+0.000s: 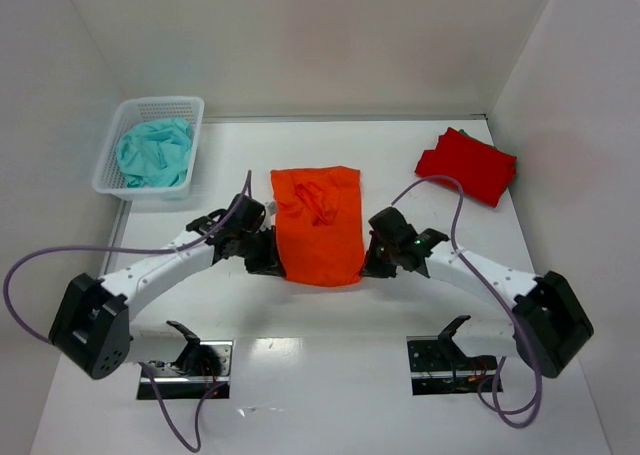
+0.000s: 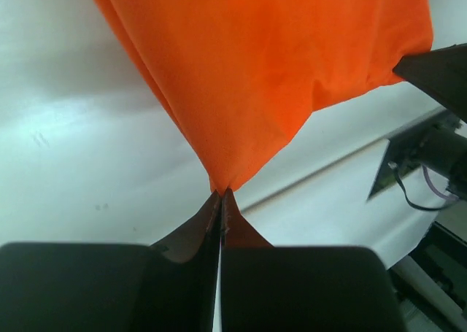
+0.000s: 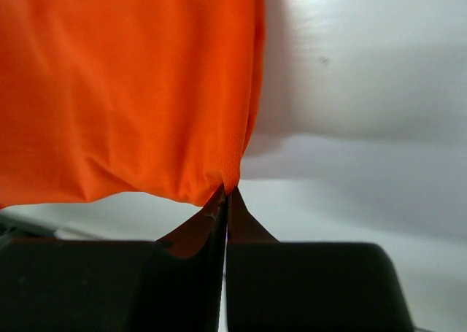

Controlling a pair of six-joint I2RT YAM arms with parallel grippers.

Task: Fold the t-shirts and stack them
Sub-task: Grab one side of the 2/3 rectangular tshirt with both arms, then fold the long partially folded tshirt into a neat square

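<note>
The left hand (image 2: 221,193) is clamped on the near left corner of the orange t-shirt (image 1: 318,230), and the right hand (image 3: 226,192) on its near right corner. The wrist views and the top view show the pinched cloth. The shirt is mid tabletop (image 1: 330,385). The red t-shirt (image 1: 466,165) lies far right, and a basket (image 1: 160,102) with teal cloth (image 1: 155,153) far left.

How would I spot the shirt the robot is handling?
In the middle of the white table lies the orange t-shirt, its near corners pinched by the left gripper and right gripper. It is brighter than the folded red t-shirt at far right, and the teal cloth sits in a basket.
</note>
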